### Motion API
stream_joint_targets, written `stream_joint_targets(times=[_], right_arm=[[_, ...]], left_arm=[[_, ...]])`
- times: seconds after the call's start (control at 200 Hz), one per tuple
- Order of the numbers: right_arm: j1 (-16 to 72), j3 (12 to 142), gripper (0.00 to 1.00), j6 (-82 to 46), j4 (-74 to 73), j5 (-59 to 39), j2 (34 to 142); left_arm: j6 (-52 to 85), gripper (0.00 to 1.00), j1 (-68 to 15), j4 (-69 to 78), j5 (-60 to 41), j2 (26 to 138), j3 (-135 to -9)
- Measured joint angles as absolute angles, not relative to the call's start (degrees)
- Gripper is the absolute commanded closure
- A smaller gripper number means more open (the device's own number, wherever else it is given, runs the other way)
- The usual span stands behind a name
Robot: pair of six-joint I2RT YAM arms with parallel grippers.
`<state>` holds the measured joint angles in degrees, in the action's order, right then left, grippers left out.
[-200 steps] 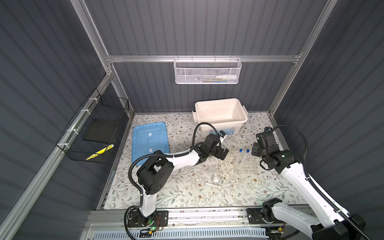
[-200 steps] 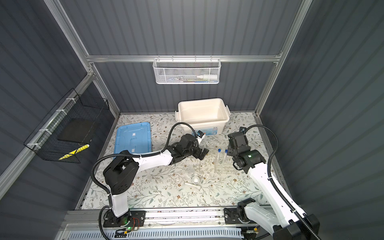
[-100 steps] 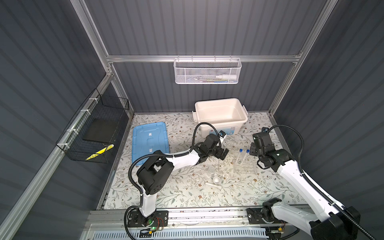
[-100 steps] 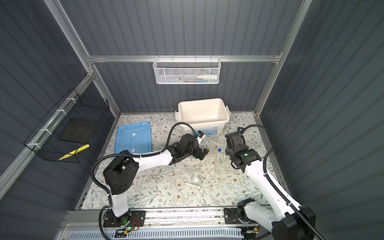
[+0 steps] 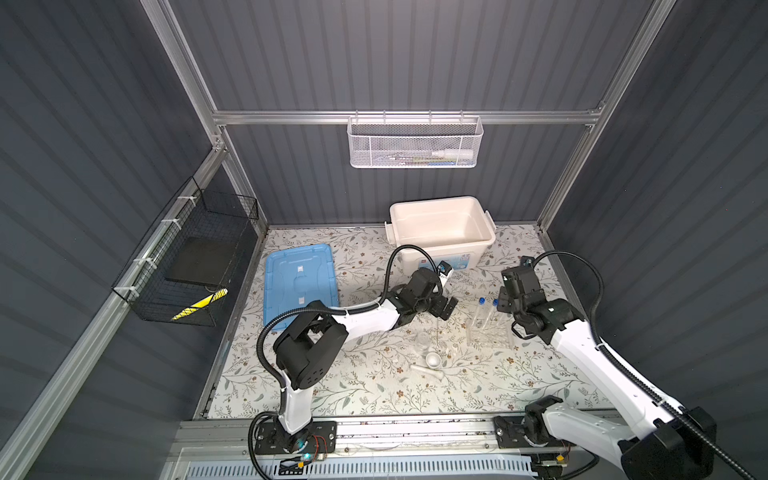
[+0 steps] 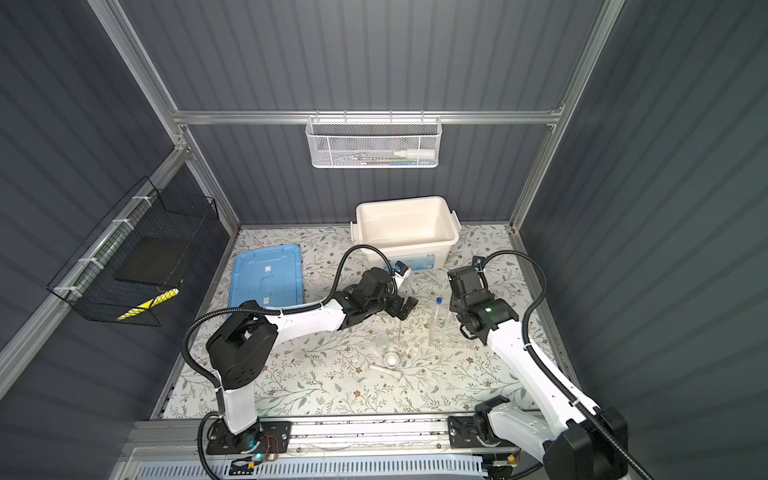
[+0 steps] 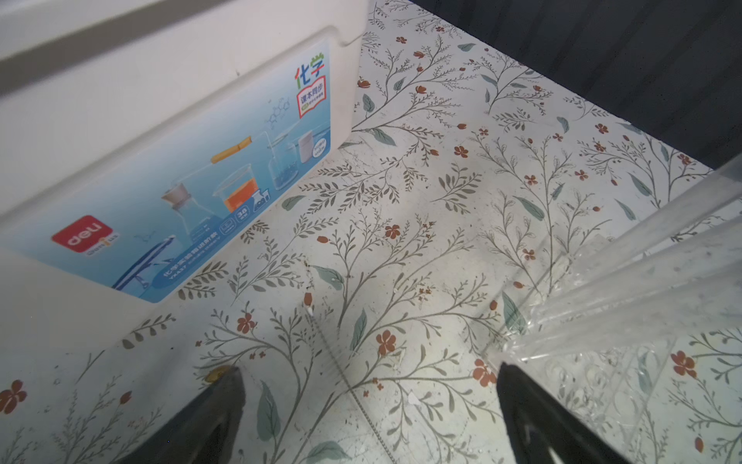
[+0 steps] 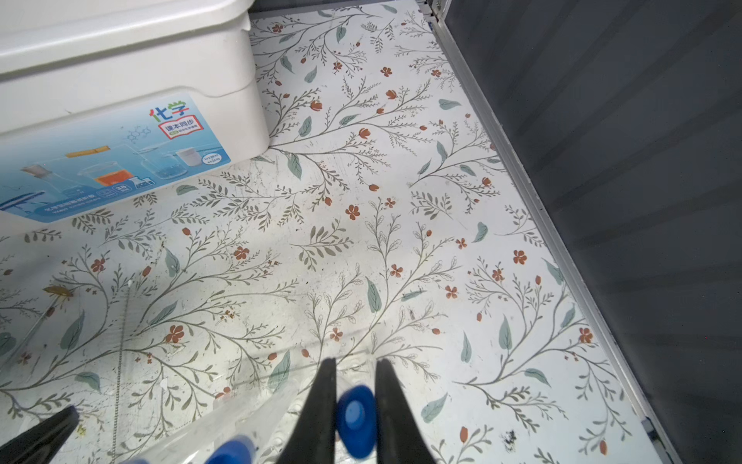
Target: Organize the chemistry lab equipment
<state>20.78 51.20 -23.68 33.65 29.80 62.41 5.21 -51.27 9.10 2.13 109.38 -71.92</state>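
My right gripper (image 8: 355,363) is shut on the blue cap of a clear test tube (image 8: 355,420). In both top views that gripper (image 5: 503,300) sits over the clear tube rack (image 5: 488,337), where two other blue-capped tubes lean. My left gripper (image 7: 369,369) hangs open just left of the rack (image 7: 602,373), with a thin long rod (image 7: 341,369) lying on the table between its fingers. Nearer the front stand a small clear beaker (image 5: 422,341) and a white bowl (image 5: 433,360), with the white pestle (image 5: 419,368) lying beside them.
The open white tub (image 5: 440,224) stands at the back, just behind both grippers, and its blue lid (image 5: 299,282) lies flat at the left. A white mesh basket (image 5: 415,143) hangs on the back wall and a black wire basket (image 5: 191,257) on the left wall.
My right gripper, still shut, has shifted a little to the left, nearer the rack, as its arm swung round. The left arm has stayed put.
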Motion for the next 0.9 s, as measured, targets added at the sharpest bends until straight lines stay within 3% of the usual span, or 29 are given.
stream_joint_targets(times=[0.895], right_arm=[[22.46, 51.11, 0.81, -23.64, 34.24, 28.38, 63.44]], left_arm=[[5.23, 0.00, -51.27, 9.10, 2.13, 109.38, -71.55]])
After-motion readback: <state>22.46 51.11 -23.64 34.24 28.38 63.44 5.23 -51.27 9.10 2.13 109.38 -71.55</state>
